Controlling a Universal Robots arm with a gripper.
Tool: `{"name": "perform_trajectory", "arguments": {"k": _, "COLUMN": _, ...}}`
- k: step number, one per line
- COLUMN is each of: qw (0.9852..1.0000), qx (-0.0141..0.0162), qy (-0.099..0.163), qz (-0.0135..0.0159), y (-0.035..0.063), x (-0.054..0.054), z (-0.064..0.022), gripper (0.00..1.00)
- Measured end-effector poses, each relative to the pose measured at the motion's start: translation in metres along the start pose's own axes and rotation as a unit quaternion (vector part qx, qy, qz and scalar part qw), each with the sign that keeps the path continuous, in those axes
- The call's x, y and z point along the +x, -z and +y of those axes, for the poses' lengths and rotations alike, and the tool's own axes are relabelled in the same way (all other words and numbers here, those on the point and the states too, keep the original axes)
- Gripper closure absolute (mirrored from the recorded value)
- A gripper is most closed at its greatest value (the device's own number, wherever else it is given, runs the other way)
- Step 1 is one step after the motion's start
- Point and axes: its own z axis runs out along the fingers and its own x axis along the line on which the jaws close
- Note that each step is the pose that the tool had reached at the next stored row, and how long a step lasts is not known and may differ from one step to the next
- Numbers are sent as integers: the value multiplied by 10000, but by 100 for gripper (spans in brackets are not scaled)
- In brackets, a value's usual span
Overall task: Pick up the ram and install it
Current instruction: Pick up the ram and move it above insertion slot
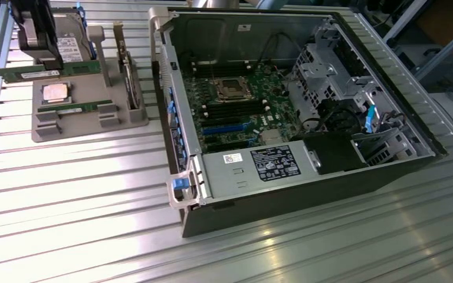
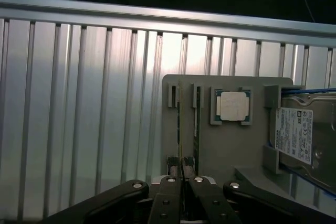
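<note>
The ram [image 1: 44,72] is held on edge just above the grey holder [image 1: 92,127] in the upper left of the exterior view. The tool [image 2: 181,167] is gripping it from above, with a second stick [image 1: 77,108] lying nearby.

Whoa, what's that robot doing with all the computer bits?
A robot arm's black claw is pinched shut on a long, thin green memory stick just above the grey plastic parts holder; it looks already lifted out. A second matching stick sits nearby. The open dark computer case waits beside the holder.
</note>
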Motion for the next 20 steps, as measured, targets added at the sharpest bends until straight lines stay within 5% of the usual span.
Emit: {"name": "perform_trajectory", "arguments": {"k": 20, "qw": 10000, "qx": -1, "qy": 0, "qz": 0, "y": 202, "x": -5, "z": 9, "gripper": 88}}
